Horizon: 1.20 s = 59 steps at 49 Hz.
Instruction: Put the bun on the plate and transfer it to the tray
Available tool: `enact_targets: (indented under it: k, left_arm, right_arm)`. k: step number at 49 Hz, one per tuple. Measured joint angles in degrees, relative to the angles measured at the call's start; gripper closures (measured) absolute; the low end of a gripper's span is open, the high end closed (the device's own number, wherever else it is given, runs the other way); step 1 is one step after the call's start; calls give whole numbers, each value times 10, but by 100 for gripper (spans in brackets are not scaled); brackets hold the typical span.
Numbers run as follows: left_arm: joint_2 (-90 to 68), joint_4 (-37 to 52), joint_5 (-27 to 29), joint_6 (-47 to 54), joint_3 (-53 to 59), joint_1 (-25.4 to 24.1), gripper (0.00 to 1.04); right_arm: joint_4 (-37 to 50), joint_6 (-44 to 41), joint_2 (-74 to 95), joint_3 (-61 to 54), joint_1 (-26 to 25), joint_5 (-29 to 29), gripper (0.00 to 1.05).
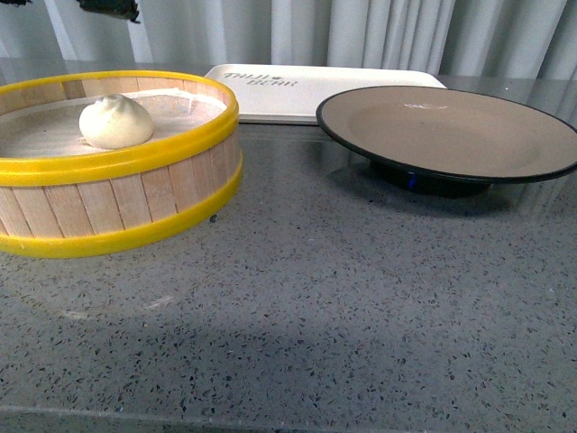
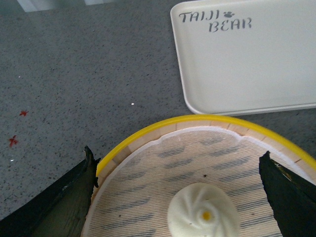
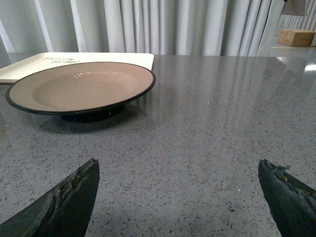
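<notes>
The off-white bun [image 1: 115,121] sits in the yellow-rimmed wooden steamer basket [image 1: 135,194] at the left. The brown-grey plate [image 1: 451,133] with a black rim stands empty at the right. The cream tray [image 1: 297,90] lies behind, between them. Only part of the left gripper shows in the front view. In the left wrist view my left gripper [image 2: 177,170] is open above the basket [image 2: 148,133], its fingers [image 2: 74,197] wide on either side of the bun [image 2: 203,213]; the tray [image 2: 247,54] lies beyond. My right gripper [image 3: 177,177] is open and empty over bare table, the plate [image 3: 81,86] ahead of it.
The grey speckled table [image 1: 315,316] stretches to the front edge. Grey curtains [image 1: 361,32] hang behind it. A cardboard box [image 3: 296,37] stands far off in the right wrist view. Small red marks [image 2: 15,140] dot the table beside the basket.
</notes>
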<state>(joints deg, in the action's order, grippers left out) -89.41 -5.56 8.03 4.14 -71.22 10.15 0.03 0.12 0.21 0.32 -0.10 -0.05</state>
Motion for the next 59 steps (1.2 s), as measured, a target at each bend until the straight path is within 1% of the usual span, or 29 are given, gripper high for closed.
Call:
enact_targets:
  k: [10, 20, 42, 50, 59]
  left_arm:
    - [-4, -28, -5, 12, 1, -16, 7]
    - [-5, -67, -42, -9, 18, -24, 7]
    - [-9, -75, -62, -43, 25, 2, 7]
    - [-11, -64, -47, -39, 35, 13, 7]
    - [-12, -45, -22, -5, 44, 23, 7]
  right_arm:
    - [0, 0, 0, 0, 0, 0, 8]
    - [0, 0, 0, 0, 0, 0, 8]
    - [0, 0, 0, 0, 0, 0, 8]
    - [0, 0, 0, 0, 0, 0, 8]
    - [0, 0, 0, 0, 0, 0, 8]
